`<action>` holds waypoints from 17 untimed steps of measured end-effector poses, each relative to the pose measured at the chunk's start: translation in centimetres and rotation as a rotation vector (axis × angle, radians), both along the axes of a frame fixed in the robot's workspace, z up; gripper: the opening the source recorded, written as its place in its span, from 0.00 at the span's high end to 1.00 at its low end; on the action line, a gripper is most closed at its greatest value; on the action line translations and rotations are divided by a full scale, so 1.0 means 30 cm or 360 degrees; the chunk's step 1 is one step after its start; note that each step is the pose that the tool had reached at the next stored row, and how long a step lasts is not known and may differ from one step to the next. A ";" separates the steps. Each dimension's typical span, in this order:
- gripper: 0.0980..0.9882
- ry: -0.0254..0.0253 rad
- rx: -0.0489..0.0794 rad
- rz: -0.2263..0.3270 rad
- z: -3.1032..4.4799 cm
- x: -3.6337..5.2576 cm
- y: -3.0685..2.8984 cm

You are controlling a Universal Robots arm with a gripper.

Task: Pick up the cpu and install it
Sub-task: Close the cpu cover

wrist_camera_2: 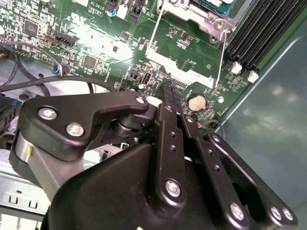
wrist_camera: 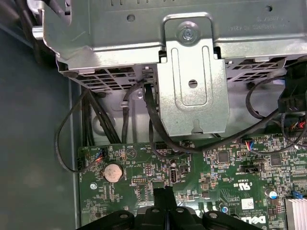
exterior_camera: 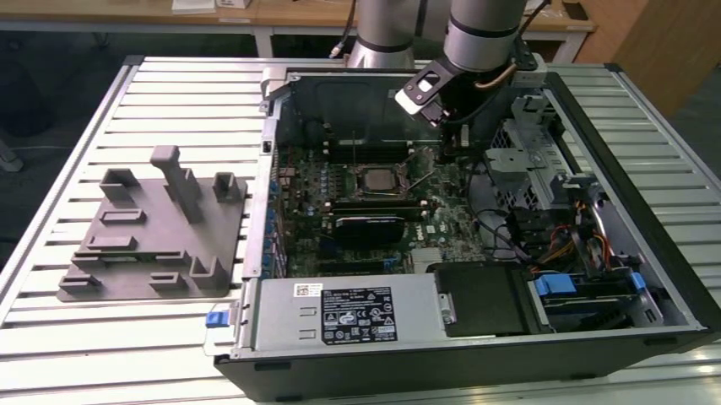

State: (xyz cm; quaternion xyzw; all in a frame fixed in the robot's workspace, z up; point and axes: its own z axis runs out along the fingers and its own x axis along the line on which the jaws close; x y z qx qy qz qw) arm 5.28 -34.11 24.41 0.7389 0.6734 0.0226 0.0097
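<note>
Jaws: I read them as closed, the two fingers (wrist_camera_2: 168, 103) pressed flat together in both wrist views and gripping nothing.
Jaws' place: in the exterior view they hang inside the case (exterior_camera: 451, 371), at about 2 o'clock from the socket (exterior_camera: 379, 179). The tips are close over the board (exterior_camera: 451, 224), near the coin cell (wrist_camera: 112, 171).
Cpu: it is in the socket. A grey square shows inside the socket frame at the board's middle, apart from the jaws, and it is the chip.
Arm (exterior_camera: 479, 34): enters the exterior view from 12 o'clock.
Tray (exterior_camera: 135, 253): grey, on the tabletop (exterior_camera: 169, 93), just beside the case at its 9 o'clock.
Bracket (wrist_camera: 192, 72): steel, with black cables looping beneath it.
</note>
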 end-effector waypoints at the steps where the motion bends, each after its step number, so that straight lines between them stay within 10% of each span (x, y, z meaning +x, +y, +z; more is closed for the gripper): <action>1: 0.99 0.00000 0.0000 0.0000 0.000 -0.001 0.000; 17: 0.99 0.00000 0.0005 0.0000 -0.003 -0.056 0.000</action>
